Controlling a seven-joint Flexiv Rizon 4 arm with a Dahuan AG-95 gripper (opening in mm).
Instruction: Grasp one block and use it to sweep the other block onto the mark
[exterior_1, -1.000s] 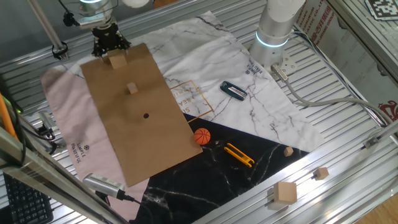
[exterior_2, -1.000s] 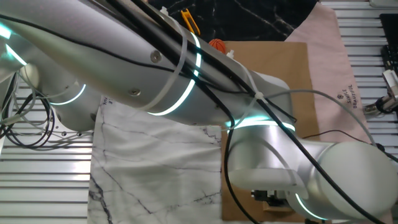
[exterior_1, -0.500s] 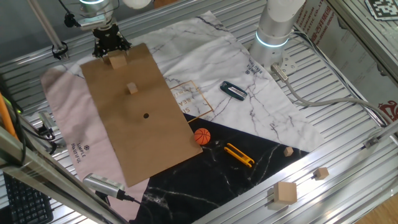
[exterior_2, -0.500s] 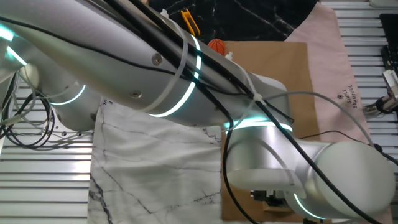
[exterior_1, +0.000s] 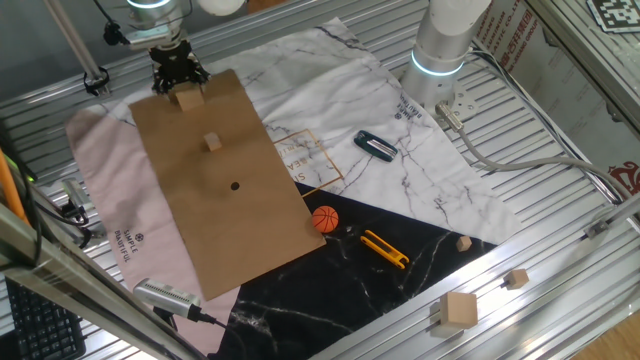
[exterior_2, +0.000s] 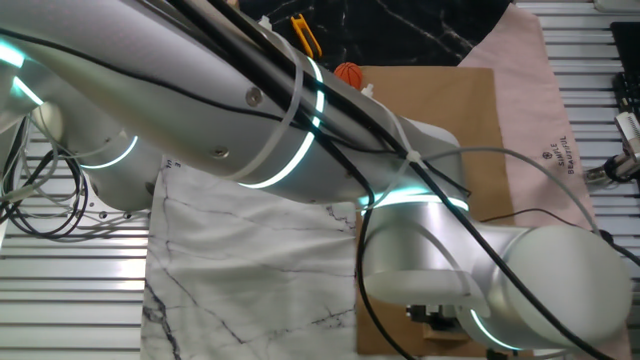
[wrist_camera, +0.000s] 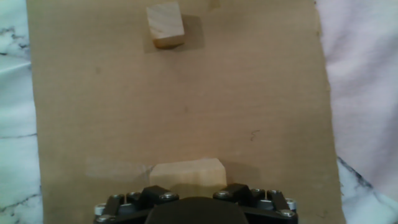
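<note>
The larger tan block (exterior_1: 187, 97) lies at the far end of the brown cardboard sheet (exterior_1: 250, 230). My gripper (exterior_1: 179, 76) stands right over it, jaws closing in on its two sides. In the hand view the block (wrist_camera: 188, 173) sits between the jaws at the bottom edge, its near part hidden by the gripper (wrist_camera: 189, 198). The tiny cube (exterior_1: 212, 142) lies a short way ahead and also shows in the hand view (wrist_camera: 166, 25). The black dot (exterior_1: 235, 185) lies beyond the cube on the same sheet. In the other fixed view the arm hides all of these.
An orange ball (exterior_1: 325, 219), a yellow-handled tool (exterior_1: 385, 249) and a black clip (exterior_1: 376, 146) lie on the marble cloth to the right. Spare wooden blocks (exterior_1: 459, 310) sit on the slatted table at the front right. The arm's base (exterior_1: 445, 45) stands at the back.
The gripper's fingers have drawn in slightly around the larger block. The blocks have not moved.
</note>
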